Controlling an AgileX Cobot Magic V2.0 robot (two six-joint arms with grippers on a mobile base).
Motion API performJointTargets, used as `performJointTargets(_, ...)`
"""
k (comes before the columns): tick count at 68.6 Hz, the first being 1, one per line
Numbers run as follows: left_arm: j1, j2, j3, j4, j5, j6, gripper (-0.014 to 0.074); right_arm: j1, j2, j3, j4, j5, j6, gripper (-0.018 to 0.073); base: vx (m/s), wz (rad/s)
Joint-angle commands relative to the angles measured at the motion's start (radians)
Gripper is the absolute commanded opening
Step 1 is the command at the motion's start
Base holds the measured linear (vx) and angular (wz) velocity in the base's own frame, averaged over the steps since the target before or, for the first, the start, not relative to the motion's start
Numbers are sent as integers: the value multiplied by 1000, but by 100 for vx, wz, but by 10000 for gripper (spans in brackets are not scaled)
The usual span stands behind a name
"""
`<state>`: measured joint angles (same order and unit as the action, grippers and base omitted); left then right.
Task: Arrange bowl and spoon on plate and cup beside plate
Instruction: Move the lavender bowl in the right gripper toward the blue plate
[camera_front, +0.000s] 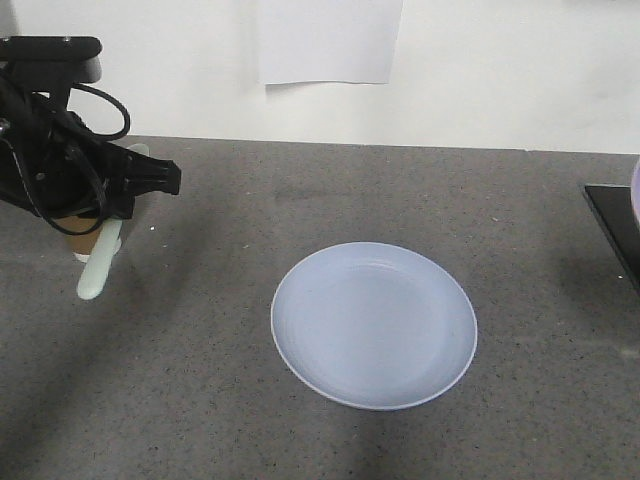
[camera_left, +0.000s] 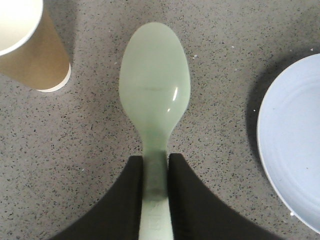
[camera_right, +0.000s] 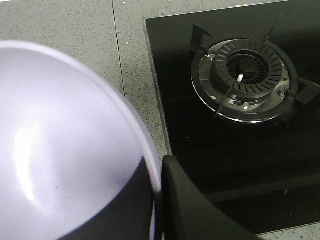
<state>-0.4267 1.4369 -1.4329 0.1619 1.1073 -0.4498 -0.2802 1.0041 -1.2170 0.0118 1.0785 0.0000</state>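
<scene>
Spoon (camera_left: 155, 90) handle pinched in closed left gripper (camera_left: 155, 161), scoop forward, near cup (camera_left: 35, 60). Right gripper (camera_right: 157, 172) clamps bowl (camera_right: 60, 150) rim beside hob (camera_right: 240, 75). Bare plate (camera_front: 374, 325) mid-counter likely awaits both.

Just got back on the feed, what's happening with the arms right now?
The left gripper holds the spoon by its handle, beside the cup. The right gripper pinches the bowl at its rim, off by the gas hob. The plate sits on the counter with nothing on it yet.
</scene>
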Motion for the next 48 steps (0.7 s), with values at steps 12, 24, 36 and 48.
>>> performJointTargets(12,-6,-36,-26,8,-41,-5,-6,-6,-10,-27,-4,-66,-11,-6,0,0)
performJointTargets(24,-6,-36,-26,8,-41,-5,-6,-6,-10,-27,-4,-66,-11,-6,0,0)
performJointTargets(36,-6,-36,-26,8,-41,-5,-6,-6,-10,-27,-4,-66,-11,-6,0,0)
performJointTargets(48,-6,-36,-26,8,-41,-5,-6,-6,-10,-27,-4,-66,-11,-6,0,0)
